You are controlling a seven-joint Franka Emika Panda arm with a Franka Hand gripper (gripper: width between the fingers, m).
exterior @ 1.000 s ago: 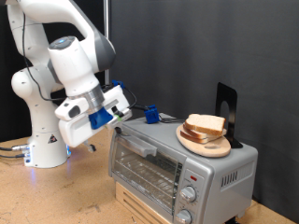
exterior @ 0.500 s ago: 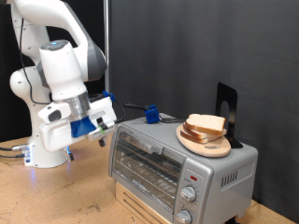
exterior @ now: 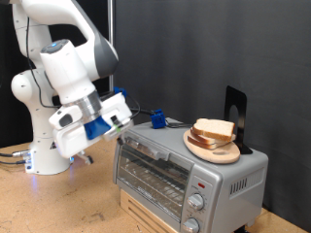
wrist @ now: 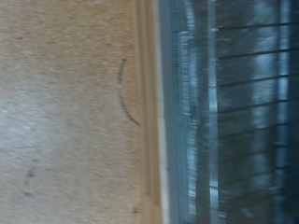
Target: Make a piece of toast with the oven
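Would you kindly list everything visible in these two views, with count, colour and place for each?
oven: one, silver, glass door shut, at the exterior view's lower right, on a wooden base.
wooden plate: one, light brown, on top of the oven.
bread slices: stacked on the wooden plate, pale with brown crust; count unclear.
black stand: one, upright behind the wooden plate.
blue object: one, small, on the oven's top, rear edge.
table: one, tan particle board; it also shows in the wrist view, beside the oven's door.
robot arm: one, white, at the exterior view's left.
gripper: one, white and blue, beside the oven's upper corner nearest the arm; nothing seen between its fingers.
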